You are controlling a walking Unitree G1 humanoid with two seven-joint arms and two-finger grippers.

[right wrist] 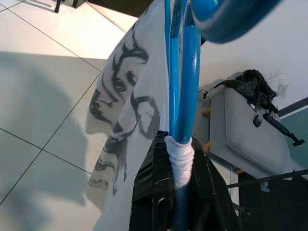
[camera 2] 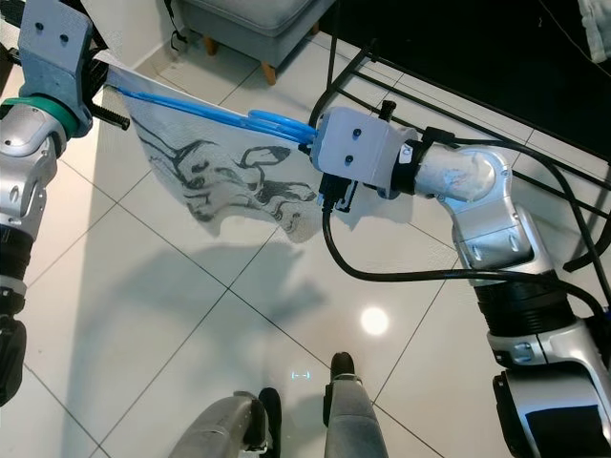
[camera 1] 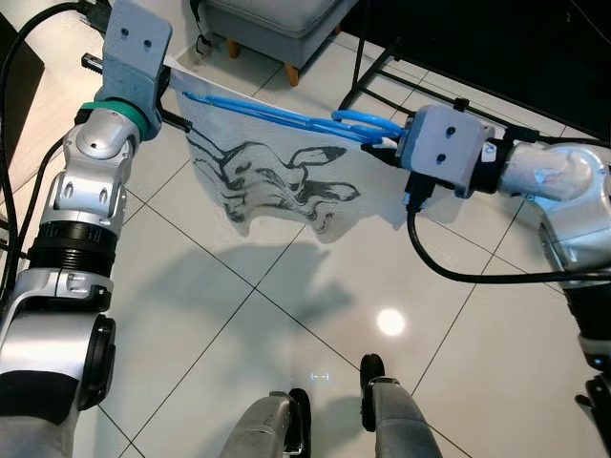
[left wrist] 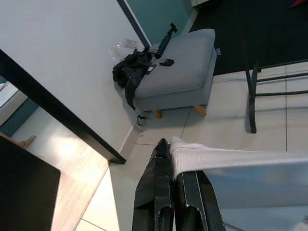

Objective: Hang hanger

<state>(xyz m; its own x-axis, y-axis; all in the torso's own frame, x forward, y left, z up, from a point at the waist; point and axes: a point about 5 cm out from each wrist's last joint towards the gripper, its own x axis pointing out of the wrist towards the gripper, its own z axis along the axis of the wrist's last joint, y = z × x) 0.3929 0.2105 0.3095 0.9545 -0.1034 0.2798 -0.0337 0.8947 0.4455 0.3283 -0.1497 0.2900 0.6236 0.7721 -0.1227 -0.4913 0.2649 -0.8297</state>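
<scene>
No readable text anywhere — the cloth [camera 1: 272, 181] bears only a black ink-like drawing.

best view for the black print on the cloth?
Left eye view: the black print spreads whole across the white cloth under the blue hanger. Right eye matches; right wrist sees it at a slant; left wrist gets a plain edge.

head stereo pair looking down, wrist cameras close, sharing grey footstool [left wrist: 180, 72]

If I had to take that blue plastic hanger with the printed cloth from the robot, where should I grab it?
Probably the blue plastic hanger's bare middle bar, from above: the left end effector holds the cloth's edge and the right end effector holds the hanger, and the white printed cloth drapes below.
</scene>
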